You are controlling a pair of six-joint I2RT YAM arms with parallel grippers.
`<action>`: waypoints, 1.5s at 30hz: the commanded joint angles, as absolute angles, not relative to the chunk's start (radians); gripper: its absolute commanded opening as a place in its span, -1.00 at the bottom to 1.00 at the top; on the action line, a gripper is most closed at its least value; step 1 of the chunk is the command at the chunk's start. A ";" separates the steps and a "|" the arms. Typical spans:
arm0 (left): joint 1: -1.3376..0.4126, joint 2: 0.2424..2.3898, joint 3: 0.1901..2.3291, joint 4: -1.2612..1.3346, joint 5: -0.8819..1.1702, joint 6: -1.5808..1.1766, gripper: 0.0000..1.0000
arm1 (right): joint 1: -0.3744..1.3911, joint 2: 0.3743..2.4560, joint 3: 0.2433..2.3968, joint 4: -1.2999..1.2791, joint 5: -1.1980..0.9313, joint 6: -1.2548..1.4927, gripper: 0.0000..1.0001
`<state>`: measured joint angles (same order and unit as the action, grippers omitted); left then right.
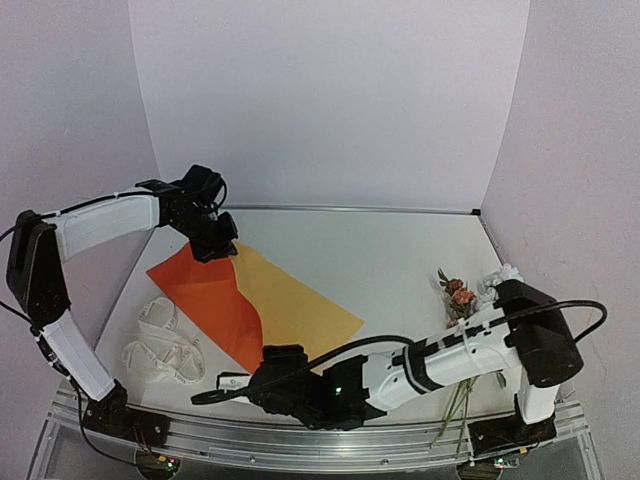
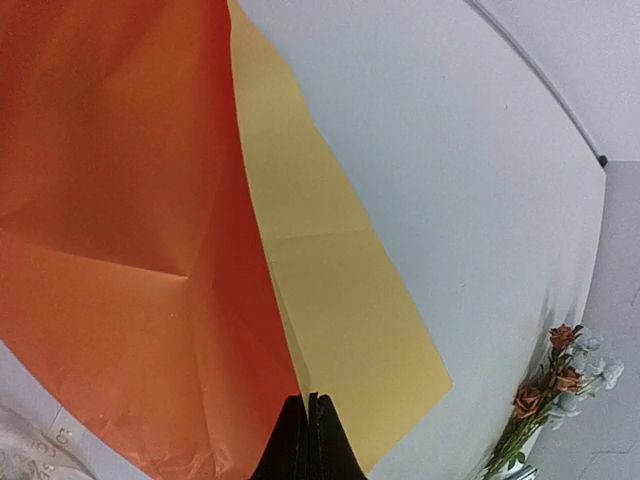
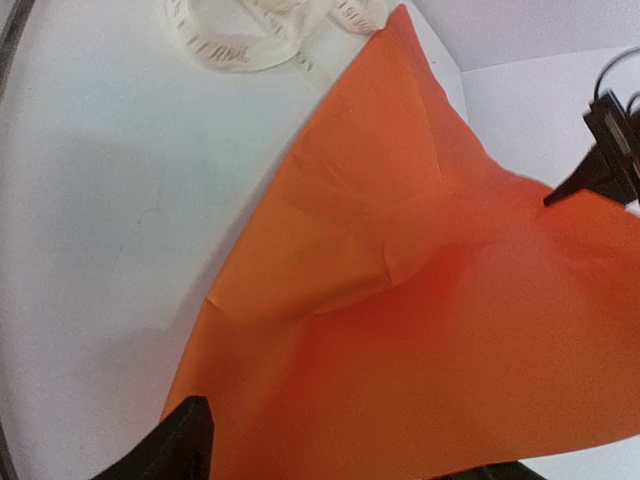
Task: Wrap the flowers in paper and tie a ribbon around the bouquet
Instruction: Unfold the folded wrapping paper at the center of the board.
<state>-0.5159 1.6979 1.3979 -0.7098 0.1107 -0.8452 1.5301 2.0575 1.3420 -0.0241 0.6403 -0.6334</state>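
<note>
The paper [image 1: 205, 295] lies on the table, orange on the left with a yellow face [image 1: 300, 300] folded over to the right. My left gripper [image 1: 218, 243] is shut on its far corner and lifts it slightly. In the left wrist view its gripper [image 2: 311, 402] pinches the fold where orange paper [image 2: 120, 220] meets yellow. My right gripper [image 1: 262, 364] sits at the paper's near corner, open. The orange sheet [image 3: 420, 330] spreads between its fingertips [image 3: 188, 440]. The ribbon [image 1: 160, 340] lies loosely coiled at front left. The flowers [image 1: 462, 298] lie at right, beside the right arm.
The ribbon [image 3: 270, 30] lies just beyond the paper's left edge in the right wrist view. White walls close in the table on three sides. A metal rail [image 1: 300, 440] runs along the near edge. Flower stems [image 1: 455, 405] reach toward the right arm's base.
</note>
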 commanded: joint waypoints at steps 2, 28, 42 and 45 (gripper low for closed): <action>-0.509 1.467 1.241 -0.637 -0.056 -0.937 -0.99 | 1.504 1.787 1.318 -0.130 0.453 -0.359 0.64; -0.514 0.911 0.764 -1.017 -0.056 -1.167 -0.99 | 1.034 1.965 1.540 -0.578 0.090 0.487 0.76; -0.514 0.941 0.774 -0.999 -0.051 -1.144 -1.00 | 1.034 2.012 1.448 -0.610 0.157 0.641 0.68; -0.514 0.934 0.771 -0.996 -0.051 -1.145 -1.00 | 1.032 2.030 1.443 -0.610 0.169 0.654 0.73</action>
